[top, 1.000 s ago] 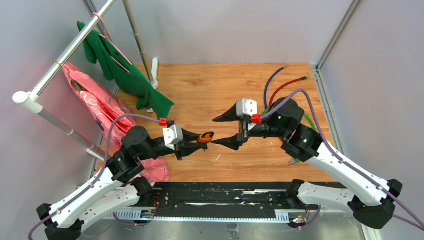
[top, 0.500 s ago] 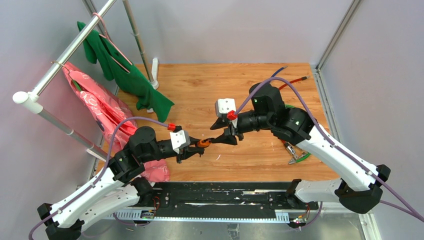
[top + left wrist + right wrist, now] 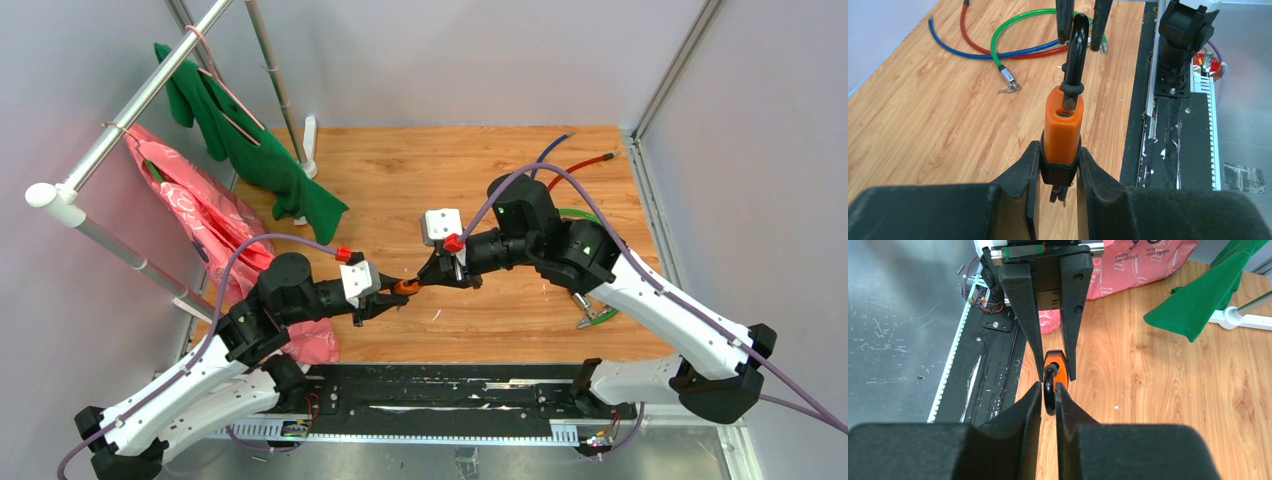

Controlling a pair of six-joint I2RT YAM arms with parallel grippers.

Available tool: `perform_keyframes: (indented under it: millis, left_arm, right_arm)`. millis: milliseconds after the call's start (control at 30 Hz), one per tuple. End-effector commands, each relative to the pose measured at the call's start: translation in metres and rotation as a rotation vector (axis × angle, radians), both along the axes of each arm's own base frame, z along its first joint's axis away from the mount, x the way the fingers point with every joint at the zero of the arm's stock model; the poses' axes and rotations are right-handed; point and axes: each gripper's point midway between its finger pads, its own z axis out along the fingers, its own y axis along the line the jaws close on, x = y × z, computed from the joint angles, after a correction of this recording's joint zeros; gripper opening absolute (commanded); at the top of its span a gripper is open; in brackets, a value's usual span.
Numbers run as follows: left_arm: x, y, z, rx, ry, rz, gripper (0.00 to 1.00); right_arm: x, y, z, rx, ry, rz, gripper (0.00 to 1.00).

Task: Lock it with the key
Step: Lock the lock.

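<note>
Right pincer [image 3: 1048,390] advanced, now clamps padlock [image 3: 1058,365] shackle.

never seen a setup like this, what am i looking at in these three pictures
These are two robot arms bolted at the near edge of a wooden table. The wide picture comes from a fixed camera above and behind them; the other two come from a camera on each wrist, so each shows its own black fingers at the bottom. The left arm's fingers clamp the body of an orange padlock. The right arm's fingers pinch its black shackle from the opposite side. On the table lie a green cable, a blue cable and a red cable, with small keys by one end. At the left stands a rail with a green garment and a pink bag.
</note>
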Motion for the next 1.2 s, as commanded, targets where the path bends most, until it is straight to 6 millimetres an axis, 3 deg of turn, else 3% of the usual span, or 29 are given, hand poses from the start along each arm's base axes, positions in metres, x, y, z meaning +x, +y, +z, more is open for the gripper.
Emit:
perform_keyframes:
  millis: [0, 200, 333, 800, 1033, 1167]
  left_arm:
    - [-0.003, -0.002, 0.011, -0.026, -0.037, -0.024, 0.0]
    - [-0.003, -0.002, 0.012, -0.028, -0.045, -0.03, 0.0]
    - [-0.003, -0.002, 0.015, -0.024, -0.07, -0.035, 0.0]
    - [0.004, 0.001, 0.039, -0.038, -0.223, -0.028, 0.0]
    - [0.001, -0.005, 0.061, -0.124, -0.269, -0.05, 0.0]
    - [0.004, -0.004, 0.062, -0.127, -0.269, -0.03, 0.0]
  right_arm:
    - [0.001, 0.006, -0.007, -0.01, -0.025, 0.003, 0.16]
    - [0.003, 0.006, -0.018, -0.034, -0.05, 0.011, 0.1]
    - [0.003, 0.007, -0.029, -0.063, -0.05, 0.027, 0.0]
    - [0.013, 0.007, -0.099, -0.283, -0.056, -0.001, 0.0]
    - [0.006, 0.031, -0.127, -0.258, 0.031, 0.018, 0.0]
    - [0.009, 0.041, -0.136, -0.222, 0.068, -0.014, 0.0]
